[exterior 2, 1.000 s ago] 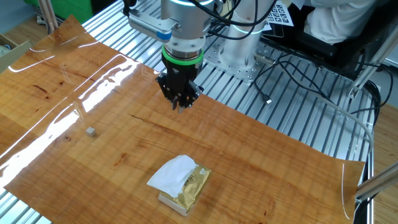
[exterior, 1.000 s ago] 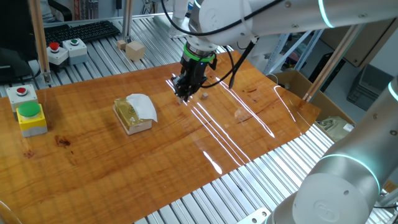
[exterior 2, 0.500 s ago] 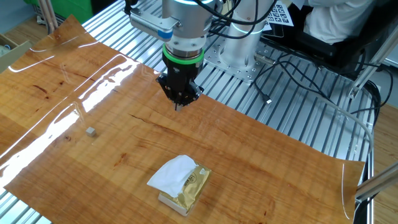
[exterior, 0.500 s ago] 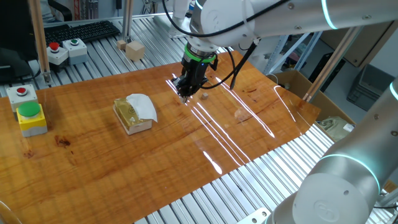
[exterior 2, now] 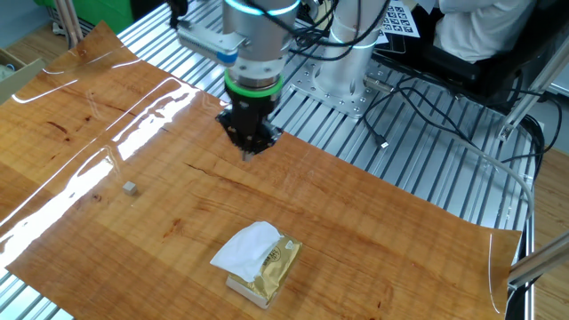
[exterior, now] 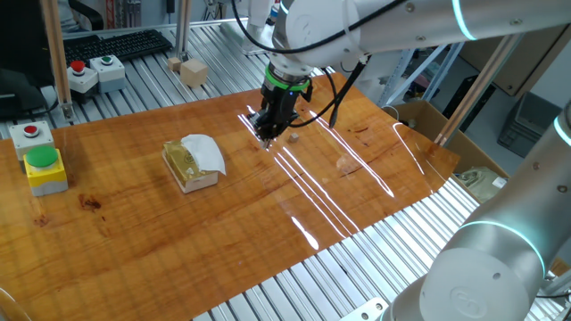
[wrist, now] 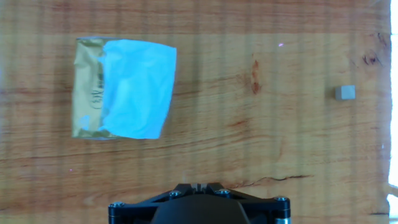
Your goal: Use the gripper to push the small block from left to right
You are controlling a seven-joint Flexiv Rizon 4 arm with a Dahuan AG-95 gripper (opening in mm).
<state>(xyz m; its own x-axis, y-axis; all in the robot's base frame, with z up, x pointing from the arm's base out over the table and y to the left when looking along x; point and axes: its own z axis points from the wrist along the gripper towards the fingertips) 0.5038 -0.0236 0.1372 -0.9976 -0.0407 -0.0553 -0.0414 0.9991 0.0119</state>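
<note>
The small block is a tiny pale grey cube lying on the wooden board. It also shows in one fixed view just right of the fingers, and at the right edge of the hand view. The gripper, black with a green ring above it, hangs over the board's far part with its fingers pressed together and nothing between them. It also shows in one fixed view and at the bottom of the hand view. The block lies apart from the gripper, untouched.
A yellowish block draped with white cloth lies on the board, also seen in the hand view. A yellow box with a green button stands on the board; other button boxes and larger wooden cubes stand off it. Cables lie behind the arm.
The gripper has shifted slightly sideways over the board, and has closed fully. The small block and the cloth-draped block have not moved.
</note>
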